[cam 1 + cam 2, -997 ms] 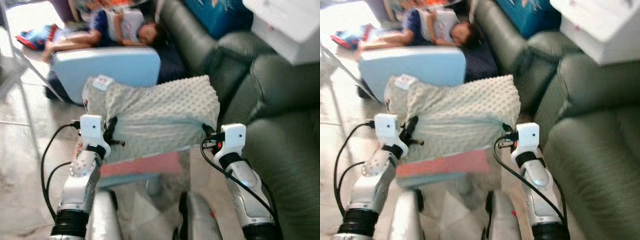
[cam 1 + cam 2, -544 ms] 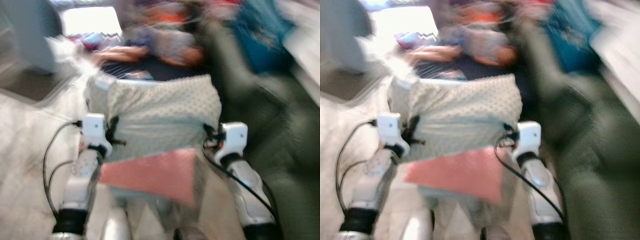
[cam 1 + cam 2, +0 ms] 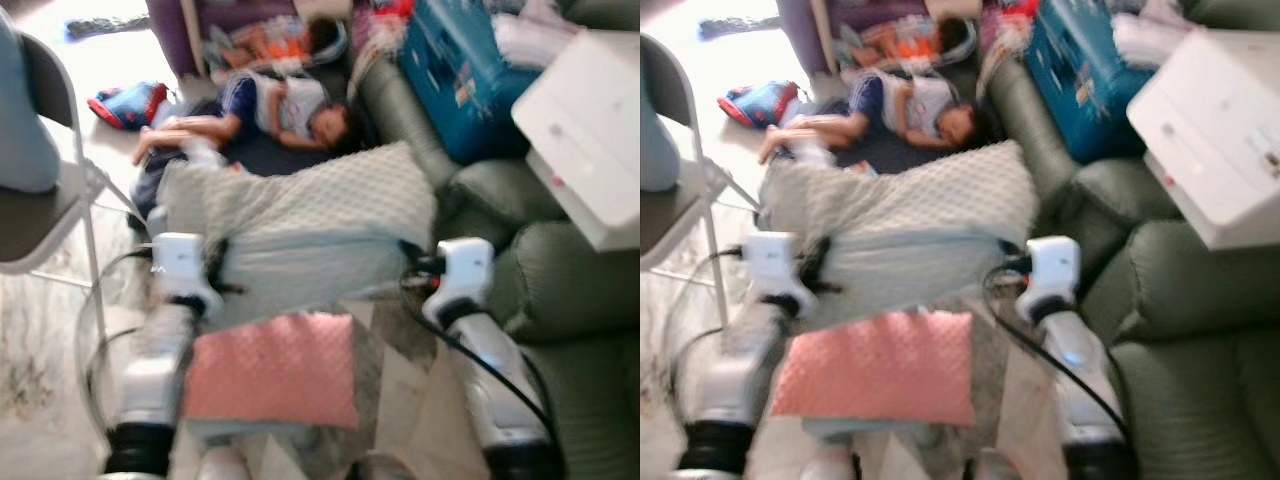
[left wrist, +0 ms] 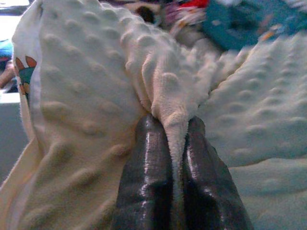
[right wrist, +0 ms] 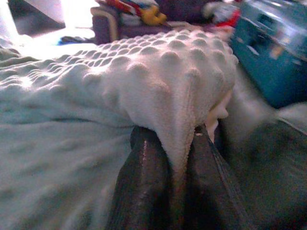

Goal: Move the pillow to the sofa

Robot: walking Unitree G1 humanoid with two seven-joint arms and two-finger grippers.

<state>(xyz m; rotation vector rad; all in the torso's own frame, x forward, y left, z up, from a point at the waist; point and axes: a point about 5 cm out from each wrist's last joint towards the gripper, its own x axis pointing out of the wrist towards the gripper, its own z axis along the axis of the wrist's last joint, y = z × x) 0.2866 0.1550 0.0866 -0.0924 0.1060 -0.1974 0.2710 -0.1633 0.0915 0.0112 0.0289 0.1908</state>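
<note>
Bumpy minky-dot fabric, pale grey-green, is what the pillow (image 3: pixel 300 225) is covered in, and it is being held up in the air between the two arms, in front of the robot's chest. The left gripper (image 4: pixel 175 143) is pinched tight on a fold of cloth at one end, with a ridge of fabric squeezed up between its black fingers (image 4: pixel 146 163). The right gripper (image 5: pixel 175 153) is clamped the same way on the opposite corner.

It can be judged pretty light and very soft: it sags and bunches where it is gripped. Nothing fragile here, and the fuzzy nap should not be slippery. The catch is that only cover fabric is pinched, not the stuffing, so the cloth could be pulled loose if it gets swung hard. Holds at both ends, as now, look like the sensible spots, since the weight is kept level that way.

A second, pink dotted cushion (image 3: pixel 272 368) is seen lower down, close to the robot's body. The dark green sofa (image 3: pixel 570 300) is just off to the robot's right, with a white box (image 3: pixel 590 130) and a blue box (image 3: pixel 470 75) sitting on it further along. A person (image 3: pixel 260 110) is lying on the floor beyond the pillow, and a folding chair (image 3: pixel 40 215) stands at the left.
</note>
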